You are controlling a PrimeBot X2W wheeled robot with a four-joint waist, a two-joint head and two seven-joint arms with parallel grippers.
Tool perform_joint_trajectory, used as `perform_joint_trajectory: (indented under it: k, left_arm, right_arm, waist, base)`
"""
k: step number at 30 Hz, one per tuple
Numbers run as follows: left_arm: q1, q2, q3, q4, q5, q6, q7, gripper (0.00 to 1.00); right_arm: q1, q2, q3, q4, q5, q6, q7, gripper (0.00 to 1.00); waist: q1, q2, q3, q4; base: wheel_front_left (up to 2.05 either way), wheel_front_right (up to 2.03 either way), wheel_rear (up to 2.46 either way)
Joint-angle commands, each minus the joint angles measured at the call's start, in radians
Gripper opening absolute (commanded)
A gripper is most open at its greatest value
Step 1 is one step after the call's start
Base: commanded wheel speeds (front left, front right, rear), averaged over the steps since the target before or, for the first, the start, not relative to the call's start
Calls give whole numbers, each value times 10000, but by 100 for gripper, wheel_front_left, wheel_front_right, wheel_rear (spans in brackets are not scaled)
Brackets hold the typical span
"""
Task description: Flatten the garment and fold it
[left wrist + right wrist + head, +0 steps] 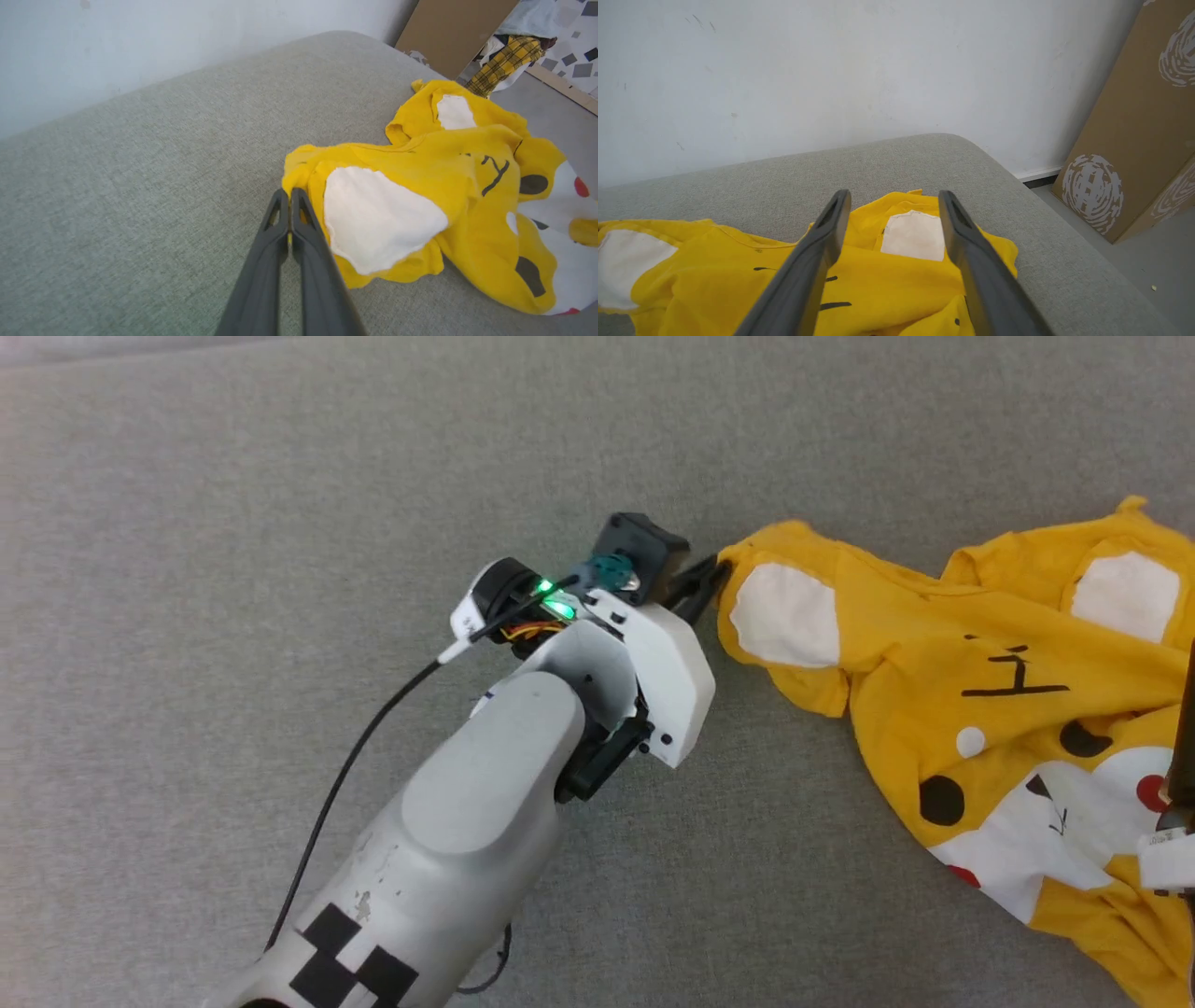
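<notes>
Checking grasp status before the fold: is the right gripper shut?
No, the right gripper is open, its fingers spread wide apart above the garment.

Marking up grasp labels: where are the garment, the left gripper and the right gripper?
garment [934,644], head view, yellow cloth by the stripes
left gripper [289,192], left wrist view, between its shut fingertips
right gripper [894,194], right wrist view, between its spread fingertips

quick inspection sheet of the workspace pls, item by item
surface: grey woven fabric cushion, smooth
job's things: small yellow tiger-print T-shirt, crumpled, not yet flat or folded
clutter: nothing seen
grippers: left gripper shut on the shirt's edge; right gripper open above the shirt
cables: thin black cable beside the left forearm
surroundings: white wall, brown cardboard boxes, yellow plaid cloth
</notes>
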Motion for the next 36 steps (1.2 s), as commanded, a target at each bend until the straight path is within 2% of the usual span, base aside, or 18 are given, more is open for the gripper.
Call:
perform_joint_trajectory:
  k: [1, 8, 12, 16, 20, 22, 24, 26, 27, 33, 36]
  left_arm:
    - [223, 43, 192, -200, -147, 113, -286, 0]
    - [1454, 694, 1144, -1715, -887, 750, -654, 0]
    - [2824, 1405, 1788, -3133, -1288, 1515, -405, 0]
    - [4781, 2197, 2584, -4690, -1686, 2503, -262, 0]
    - [6866, 2627, 3446, -5828, -2239, 3347, -402, 0]
    - [7638, 2815, 3740, -6066, -2324, 3645, -512, 0]
    - [8121, 2872, 3884, -6194, -2402, 3766, -630, 0]
    - [8324, 2795, 3908, -6271, -2447, 3786, -793, 92]
    - [8356, 2722, 3889, -6304, -2482, 3756, -872, 100]
    - [8241, 2125, 4211, -6527, -2807, 3604, -1817, 100]
    - [8269, 2031, 4567, -6710, -2781, 3505, -2595, 100]
  right_arm:
    - [55, 26, -33, 8, -36, -19, 45, 100]
    - [431, 26, -101, -131, -114, -19, 314, 100]
    - [727, 26, -163, -226, -96, -19, 469, 100]
    - [936, 26, -174, -308, -46, -19, 564, 100]
    - [1069, 26, -252, -332, 8, -19, 593, 100]
    - [1122, 26, -273, -328, 18, -19, 623, 100]
    - [1169, 26, -258, -314, 9, -19, 670, 100]
    - [1199, 26, -203, -291, -11, -19, 717, 100]
    - [1206, 26, -155, -276, -10, -19, 742, 100]
    - [1274, 26, 169, -241, -158, -19, 953, 100]
    - [1141, 26, 671, -305, -390, -19, 1308, 100]
  waist:
    - [0, 0, -543, 212]
    - [0, 0, -1512, 362]
    - [0, 0, -1919, 453]
    - [0, 0, -2105, 493]
    - [0, 0, -2181, 595]
    - [0, 0, -2208, 667]
    - [0, 0, -2244, 764]
    - [0, 0, -2294, 872]
    - [0, 0, -2328, 923]
    - [0, 0, -2545, 1232]
    - [0, 0, -2559, 1323]
  base:
    - [0, 0, 0]
    - [0, 0, 0]
    - [0, 0, 0]
    - [0, 0, 0]
    - [0, 0, 0]
    - [0, 0, 0]
    - [0, 0, 0]
    - [0, 0, 0]
    - [0, 0, 0]
    - [0, 0, 0]
    - [0, 0, 0]
